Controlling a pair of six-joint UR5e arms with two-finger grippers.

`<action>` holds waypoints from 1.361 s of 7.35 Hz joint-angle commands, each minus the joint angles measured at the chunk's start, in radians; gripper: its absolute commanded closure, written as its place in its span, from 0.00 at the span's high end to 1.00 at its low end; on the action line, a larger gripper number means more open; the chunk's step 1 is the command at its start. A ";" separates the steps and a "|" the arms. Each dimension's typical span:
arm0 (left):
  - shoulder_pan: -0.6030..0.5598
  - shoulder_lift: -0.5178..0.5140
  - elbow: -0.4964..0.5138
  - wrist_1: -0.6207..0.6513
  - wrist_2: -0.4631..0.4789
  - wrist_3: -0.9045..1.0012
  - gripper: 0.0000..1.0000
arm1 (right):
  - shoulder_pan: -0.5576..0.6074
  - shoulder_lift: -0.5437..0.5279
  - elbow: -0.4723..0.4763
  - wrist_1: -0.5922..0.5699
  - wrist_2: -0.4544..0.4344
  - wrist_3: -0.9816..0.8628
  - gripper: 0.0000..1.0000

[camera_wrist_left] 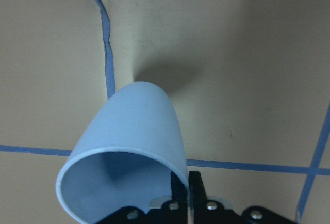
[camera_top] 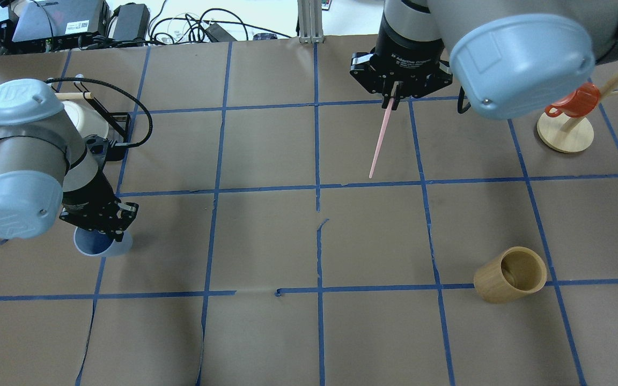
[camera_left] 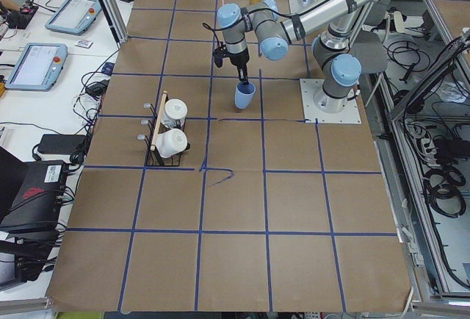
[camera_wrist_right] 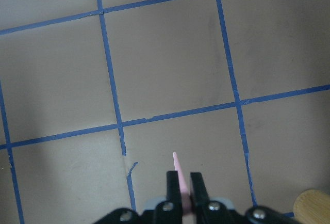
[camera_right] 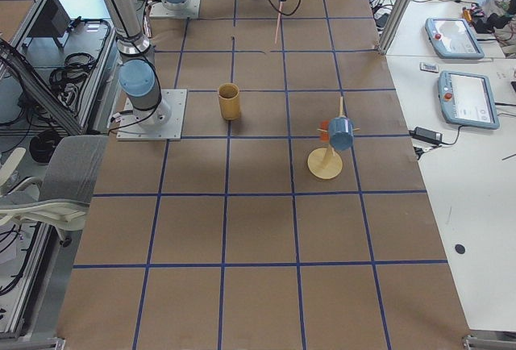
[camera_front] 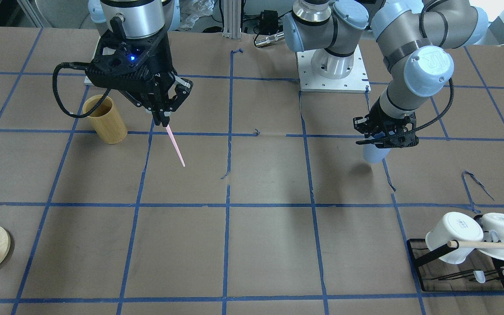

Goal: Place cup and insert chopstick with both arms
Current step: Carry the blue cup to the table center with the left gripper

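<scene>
My left gripper (camera_top: pixel 106 229) is shut on the rim of the light blue cup (camera_top: pixel 97 244) and holds it above the table; the cup also shows in the front view (camera_front: pixel 375 153) and in the left wrist view (camera_wrist_left: pixel 129 146), where one finger is inside the rim. My right gripper (camera_top: pixel 393 98) is shut on the top end of the pale pink chopstick (camera_top: pixel 380 139), which hangs down over the table. The chopstick also shows in the front view (camera_front: pixel 176 146) under the right gripper (camera_front: pixel 163 119), and in the right wrist view (camera_wrist_right: pixel 180 180).
A tan bamboo cylinder (camera_top: pixel 512 273) stands near the right arm's side. A black rack with white mugs (camera_front: pixel 468 238) and a wooden rod (camera_front: pixel 492 245) sits on the left arm's side. A round wooden stand with an orange cup (camera_top: pixel 569 115) is at the far right.
</scene>
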 commanded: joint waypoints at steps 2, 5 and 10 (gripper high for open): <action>-0.136 -0.093 0.119 0.021 -0.168 -0.220 0.00 | 0.001 0.002 -0.002 -0.005 -0.004 -0.013 0.00; -0.295 -0.259 0.300 0.069 -0.278 -0.464 0.00 | -0.019 0.003 0.001 -0.006 -0.005 -0.017 0.00; -0.441 -0.425 0.485 0.112 -0.349 -0.600 0.00 | -0.020 0.003 0.007 -0.006 -0.024 -0.013 0.00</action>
